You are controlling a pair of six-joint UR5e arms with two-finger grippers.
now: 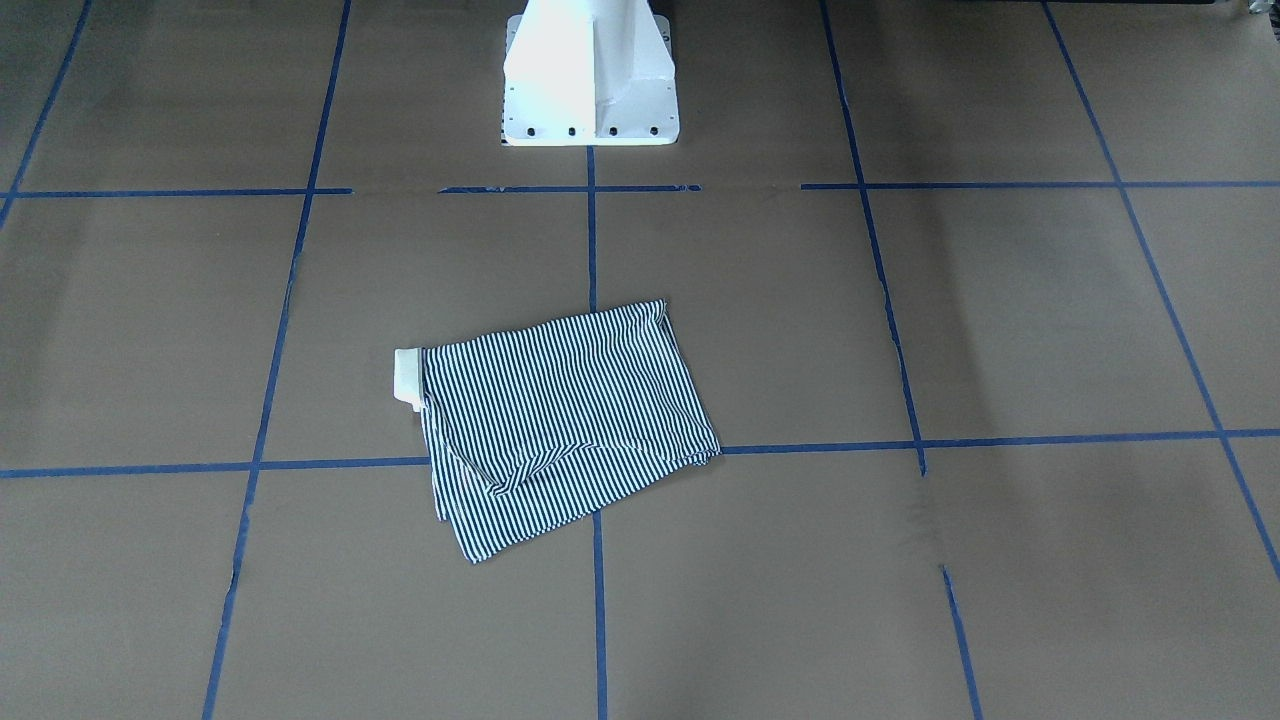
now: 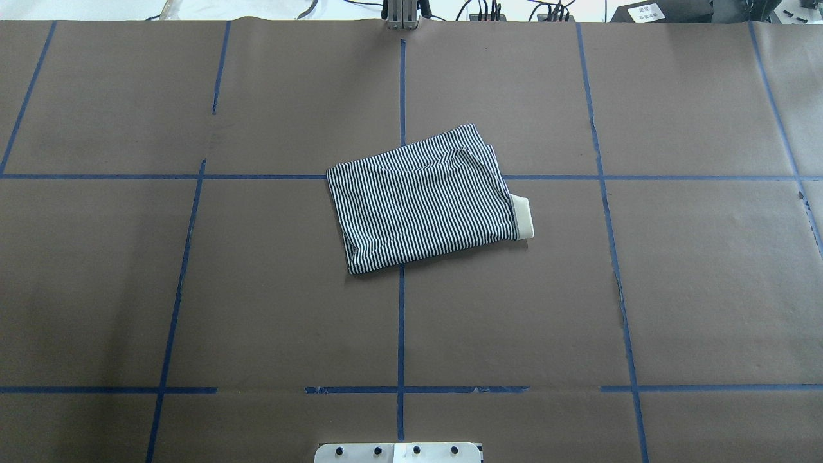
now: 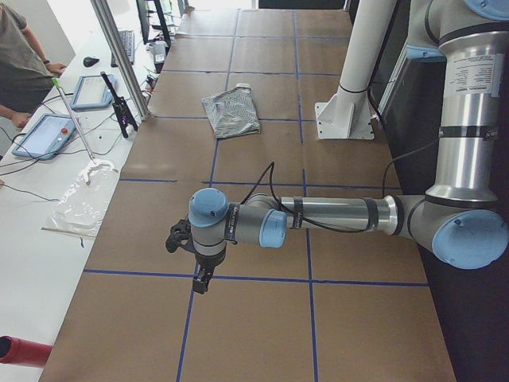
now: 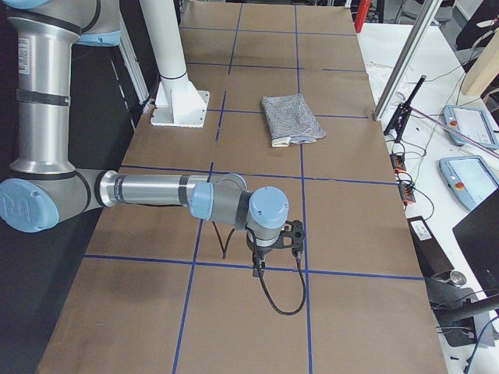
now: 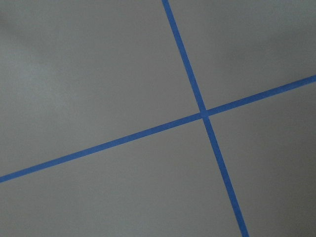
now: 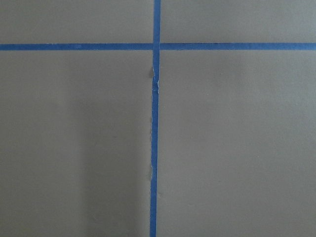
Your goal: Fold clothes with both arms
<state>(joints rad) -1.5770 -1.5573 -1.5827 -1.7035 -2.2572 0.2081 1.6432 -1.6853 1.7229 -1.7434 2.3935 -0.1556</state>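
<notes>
**A:** Polo shirt (image 2: 424, 199), then. Where is it lying?

**B:** I'm getting there, starting from my end. Nearest me, the left arm (image 3: 318, 215) is reaching out low over the table (image 2: 257, 289). The left gripper (image 3: 200, 280) is pointing down above a crossing of blue tape (image 5: 202, 114), and it isn't touching the surface. I'm only seeing it side-on, so I cannot tell whether its fingers are parted or pressed together.

**A:** And past that?

**B:** Further along, around the middle of the table, the shirt is lying flat on the brown paper (image 1: 800, 330), folded into a rough rectangle. It's covering the spot where the centre tape line is meeting a cross line. Its cream collar (image 2: 522, 218) is poking out of the edge on the robot's right. The white pedestal (image 1: 590, 75) is standing near it on the robot's side, apart from the cloth.

**A:** What is the other arm doing?

**B:** Out at the far end, the right arm (image 4: 148, 189) is stretching over the table the same way, well apart from the shirt. The right gripper (image 4: 256, 269) is hanging nose-down by another tape crossing, and a black cable (image 4: 284, 300) is looping below its wrist. I'm seeing that one from the side too, so I cannot tell how its fingers are standing.
</notes>
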